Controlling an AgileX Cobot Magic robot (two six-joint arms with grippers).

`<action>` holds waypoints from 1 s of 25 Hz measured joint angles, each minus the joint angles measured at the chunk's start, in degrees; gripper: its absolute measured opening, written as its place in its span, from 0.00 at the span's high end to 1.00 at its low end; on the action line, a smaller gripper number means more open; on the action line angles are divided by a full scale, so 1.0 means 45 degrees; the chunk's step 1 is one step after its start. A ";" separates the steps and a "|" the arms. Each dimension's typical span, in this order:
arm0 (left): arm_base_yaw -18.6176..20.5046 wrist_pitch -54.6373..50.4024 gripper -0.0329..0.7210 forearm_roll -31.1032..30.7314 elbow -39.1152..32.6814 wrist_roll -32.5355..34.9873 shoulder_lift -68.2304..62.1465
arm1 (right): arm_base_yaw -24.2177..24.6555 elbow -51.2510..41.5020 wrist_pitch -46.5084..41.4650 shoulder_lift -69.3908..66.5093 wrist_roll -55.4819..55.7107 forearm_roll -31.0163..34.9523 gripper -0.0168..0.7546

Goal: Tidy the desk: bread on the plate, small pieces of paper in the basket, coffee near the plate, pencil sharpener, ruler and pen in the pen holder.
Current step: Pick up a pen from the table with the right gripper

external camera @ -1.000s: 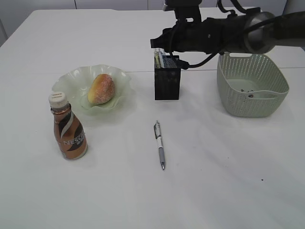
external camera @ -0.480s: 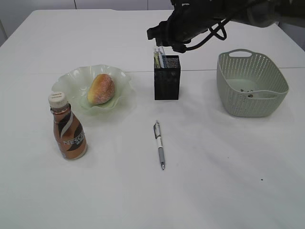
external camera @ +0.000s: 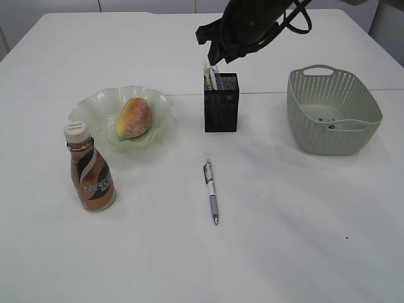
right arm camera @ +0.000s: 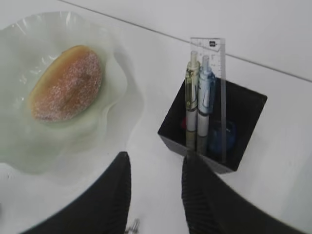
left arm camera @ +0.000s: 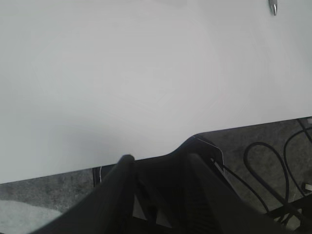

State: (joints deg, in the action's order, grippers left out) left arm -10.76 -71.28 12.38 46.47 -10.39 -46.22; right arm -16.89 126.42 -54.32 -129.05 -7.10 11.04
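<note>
Fingers of the right hand [right arm camera: 155,195] stand apart and empty, high above the pen holder [external camera: 221,103]. Left hand [left arm camera: 158,195]: fingers apart, empty, at the near bench [external camera: 303,221] edge. One pen [external camera: 211,191] lies on the bench, near of the holder.

Risks:
- A low approach could knock the holder or the ruler [right arm camera: 217,92] in it.
- An off-centre grasp could roll the pen.
- Bread [external camera: 134,117] sits on the plate [external camera: 95,104]; coffee [external camera: 90,176] stands near it; basket [external camera: 334,110] stands right.
</note>
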 joint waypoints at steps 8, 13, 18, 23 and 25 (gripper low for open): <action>0.0000 0.0000 0.62 -0.0527 0.0000 0.0000 0.0000 | 0.0000 0.0469 -0.3176 0.0000 0.0333 0.0146 0.60; 0.0000 0.0000 0.62 -0.0548 0.0000 0.0000 0.0000 | 0.0000 0.0469 -0.3634 0.0000 0.1023 0.0146 0.60; 0.0000 0.0000 0.62 -0.0548 0.0000 0.0000 0.0000 | 0.0000 0.0469 -0.3692 0.0000 0.2134 0.0508 0.60; 0.0000 0.0000 0.62 -0.0548 0.0000 0.0000 0.0000 | -0.0221 0.0404 -0.3743 0.0000 0.2734 0.0837 0.60; 0.0000 0.0000 0.62 -0.0548 0.0000 0.0000 0.0000 | -0.0549 -0.0032 -0.3743 0.0024 0.2781 0.0837 0.60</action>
State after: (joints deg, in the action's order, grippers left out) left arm -10.76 -71.28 9.91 46.47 -10.39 -46.22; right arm -19.36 126.28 -71.17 -128.94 5.41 14.80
